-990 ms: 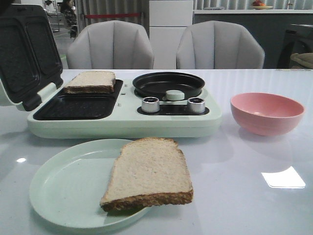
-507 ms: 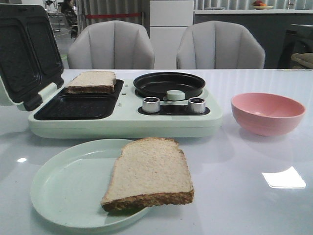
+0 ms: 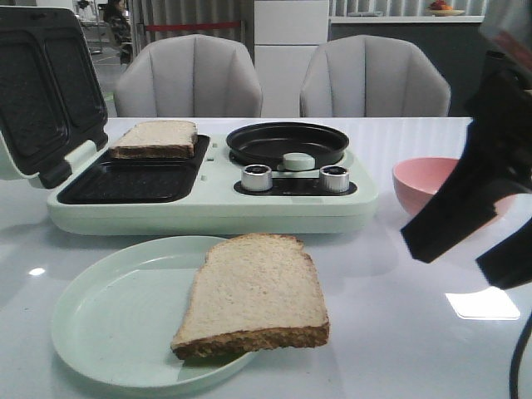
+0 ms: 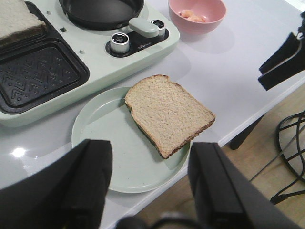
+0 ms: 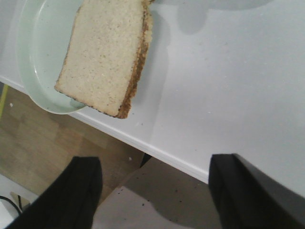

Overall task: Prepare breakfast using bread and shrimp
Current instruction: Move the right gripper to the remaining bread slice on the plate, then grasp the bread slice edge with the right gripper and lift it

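Observation:
One bread slice (image 3: 253, 291) lies on the pale green plate (image 3: 108, 316), overhanging its right rim. It also shows in the left wrist view (image 4: 167, 112) and the right wrist view (image 5: 107, 57). A second bread slice (image 3: 155, 137) lies in the far compartment of the open sandwich maker (image 3: 208, 204). Shrimp (image 4: 193, 15) lie in the pink bowl (image 4: 209, 21). My right gripper (image 3: 474, 249) is open and empty, raised at the table's right in front of the bowl (image 3: 420, 179). My left gripper (image 4: 150, 186) is open and empty above the table's front edge, near the plate (image 4: 100, 129).
The sandwich maker's lid (image 3: 41, 91) stands open at the left. A black round pan (image 3: 287, 141) and two knobs sit on its right half. Two grey chairs (image 3: 191, 79) stand behind the table. The table's front edge (image 5: 167, 155) lies just beyond the right gripper (image 5: 152, 191).
My right gripper has come into the front view from the right and now covers part of the pink bowl. The bread and plate have not moved.

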Controlling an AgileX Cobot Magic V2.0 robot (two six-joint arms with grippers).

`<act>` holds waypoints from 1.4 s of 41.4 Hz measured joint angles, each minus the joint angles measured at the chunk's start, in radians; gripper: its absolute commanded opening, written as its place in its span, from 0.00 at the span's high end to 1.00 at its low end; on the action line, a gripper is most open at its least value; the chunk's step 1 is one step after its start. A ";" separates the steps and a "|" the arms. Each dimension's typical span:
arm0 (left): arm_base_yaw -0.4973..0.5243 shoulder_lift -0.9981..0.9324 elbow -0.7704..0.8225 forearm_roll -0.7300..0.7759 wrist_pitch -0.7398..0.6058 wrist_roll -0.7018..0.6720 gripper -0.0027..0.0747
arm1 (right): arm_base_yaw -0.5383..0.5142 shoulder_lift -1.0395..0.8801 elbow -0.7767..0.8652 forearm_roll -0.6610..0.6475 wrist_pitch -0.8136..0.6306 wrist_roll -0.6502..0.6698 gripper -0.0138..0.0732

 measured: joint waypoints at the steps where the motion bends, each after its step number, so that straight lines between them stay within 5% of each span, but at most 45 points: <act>1: 0.000 0.000 0.000 0.000 0.000 0.000 0.44 | 0.000 0.016 0.000 0.024 -0.004 -0.028 0.18; 15: 0.000 0.000 0.000 0.000 -0.023 0.000 0.56 | 0.000 0.285 -0.094 0.372 0.034 -0.349 0.18; 44: 0.000 0.000 0.000 0.000 -0.025 0.000 0.58 | 0.053 0.609 -0.292 0.426 0.127 -0.395 0.19; 58: 0.000 0.000 0.000 0.000 -0.027 0.000 0.58 | 0.064 0.622 -0.310 0.432 0.094 -0.400 0.65</act>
